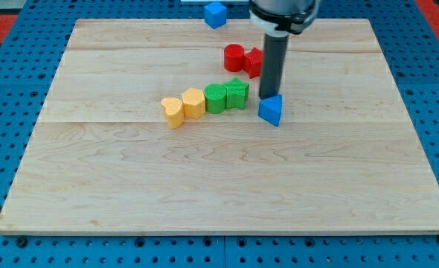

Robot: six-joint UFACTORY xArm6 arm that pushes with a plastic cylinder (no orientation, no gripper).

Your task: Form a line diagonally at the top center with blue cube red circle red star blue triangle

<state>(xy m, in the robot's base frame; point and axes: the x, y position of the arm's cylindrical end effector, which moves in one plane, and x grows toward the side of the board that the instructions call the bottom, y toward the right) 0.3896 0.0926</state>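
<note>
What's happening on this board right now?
A single arm with a dark rod is pushing blocks on a wooden board. My tip sits just above the blue triangle, right of the green blocks. The red circle and red star lie together behind the rod; the blue cube is at the top edge. Two yellow blocks continue the green row leftward.

Four of the task blocks near the table's top centre

The blue cube (215, 14) sits at the table's (130, 186) top edge, apart from the others. The red circle (234, 56) touches the red star (254, 62), which the rod partly hides. The blue triangle (271, 110) lies below them, just beneath my tip (269, 97).
</note>
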